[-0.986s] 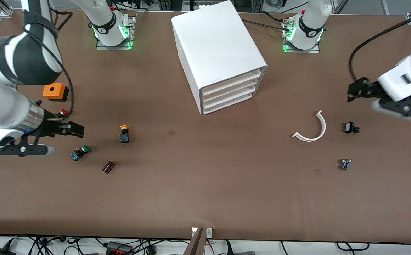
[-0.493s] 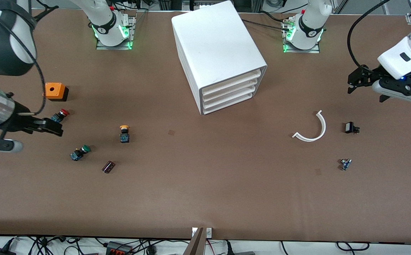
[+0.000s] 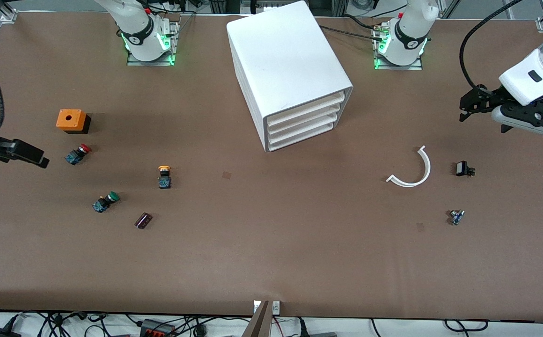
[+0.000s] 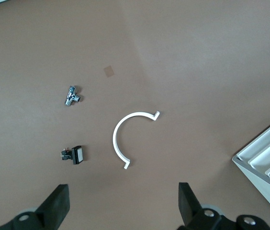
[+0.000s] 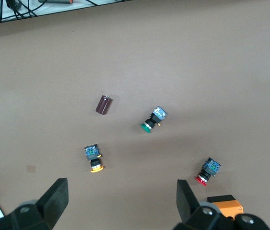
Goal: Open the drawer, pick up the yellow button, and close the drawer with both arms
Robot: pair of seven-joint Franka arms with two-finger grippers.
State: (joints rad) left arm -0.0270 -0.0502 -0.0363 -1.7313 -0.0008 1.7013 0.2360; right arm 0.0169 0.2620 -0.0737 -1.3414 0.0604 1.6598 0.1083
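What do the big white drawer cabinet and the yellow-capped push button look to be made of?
The big white box-shaped drawer cabinet looks like moulded plastic, matte to slightly satin: even white walls, rounded edges. The small yellow-capped push button looks plastic too: a smooth coloured cap on a black body and blue base. Any metal parts cannot be told.

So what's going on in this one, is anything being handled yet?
Nothing is held yet. The left hand hangs open over bare table at the left arm's end, above the white curved piece. The right hand is open too, at the right arm's end beside the red-capped button. The yellow-capped button lies out on the table, untouched, nearer the front camera than the cabinet, whose four drawers all look shut.
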